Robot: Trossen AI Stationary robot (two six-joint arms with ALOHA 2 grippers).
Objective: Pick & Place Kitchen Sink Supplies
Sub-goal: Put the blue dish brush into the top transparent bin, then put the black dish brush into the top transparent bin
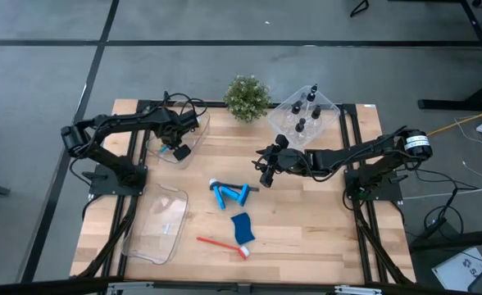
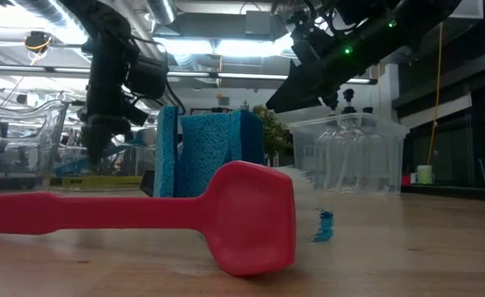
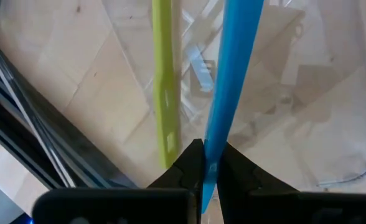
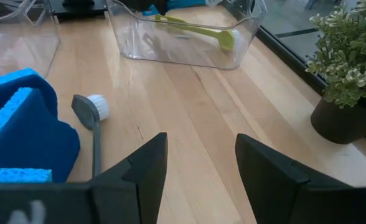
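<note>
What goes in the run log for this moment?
left gripper: shut on thin blue brush, over clear plastic bin | right gripper: open, mid-table | red brush, blue sponge pieces: on table

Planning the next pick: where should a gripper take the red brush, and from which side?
Probably mid-handle, from straight above. The red brush lies flat on the table, its thin handle bare and clear of the blue sponge, while its wide head looks harder to span. The open right gripper is nearer.

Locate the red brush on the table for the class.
In the high view the red brush lies flat near the table's front edge, just below the blue sponge piece and right of the clear bin. Neither tool is near it.
</note>
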